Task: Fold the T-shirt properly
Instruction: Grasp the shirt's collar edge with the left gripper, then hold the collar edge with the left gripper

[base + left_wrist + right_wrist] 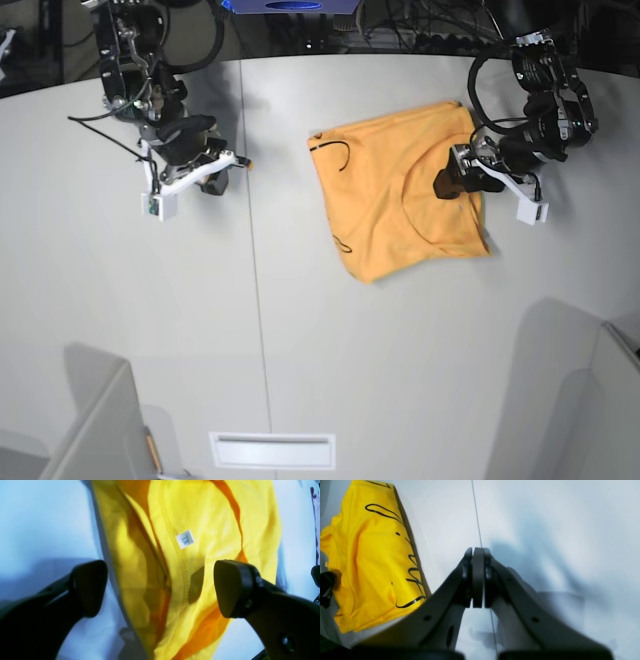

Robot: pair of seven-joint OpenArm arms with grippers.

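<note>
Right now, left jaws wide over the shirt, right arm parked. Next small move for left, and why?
Probably lower the left gripper and close on the fabric by the collar. Its jaws stand wide open just above the T-shirt, straddling the seam near the size tag, holding nothing. The shirt lies fairly flat, only partly folded. The right gripper is shut, empty and well off the cloth.

The pale worktop (pixel 400 350) is lying bare across its near half and down the middle, giving a pincer wide passage there. The shirt (pixel 390 215) is taking up the patch right of centre, with the left pincer (pixel 452 180) hanging over its far right edge, jaws spread wide. The right pincer (pixel 225 175), jaws pressed together, is blocking the far left area. Grey panels (pixel 100 430) are standing at both near corners.
</note>
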